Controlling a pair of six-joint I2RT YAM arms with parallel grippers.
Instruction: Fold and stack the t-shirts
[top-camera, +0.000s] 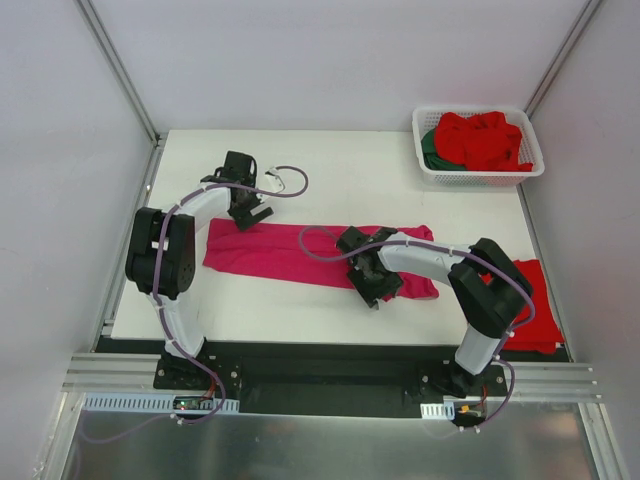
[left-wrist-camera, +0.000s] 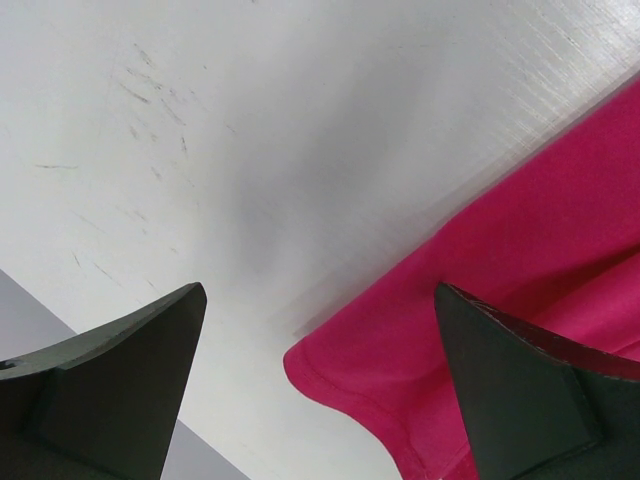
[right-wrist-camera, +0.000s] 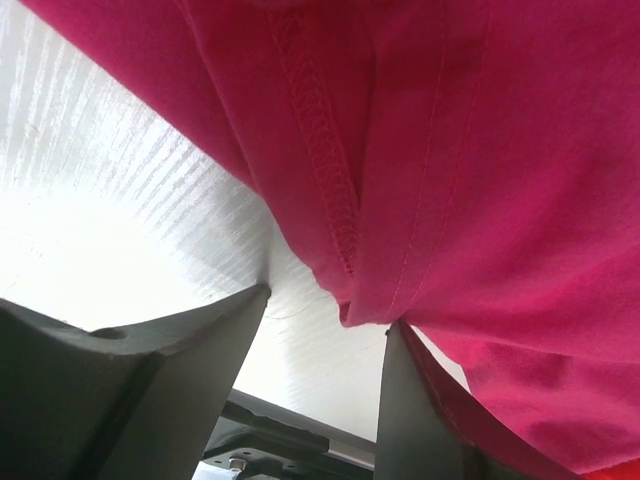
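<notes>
Astride the pink t-shirt (top-camera: 280, 255), right jaws sit half-open; left jaws gape empty.

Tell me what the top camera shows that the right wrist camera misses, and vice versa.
Top only: the white basket holding red shirts and a dark green shirt, another red shirt at far right, and the left gripper. Right wrist only: the stitched hem up close, between parted fingers. Both: the magenta shirt, the right gripper and the white table.

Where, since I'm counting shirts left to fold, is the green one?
In the top view, the dark green t-shirt lies in the white basket at the far right of the table, beneath the red t-shirts.
</notes>
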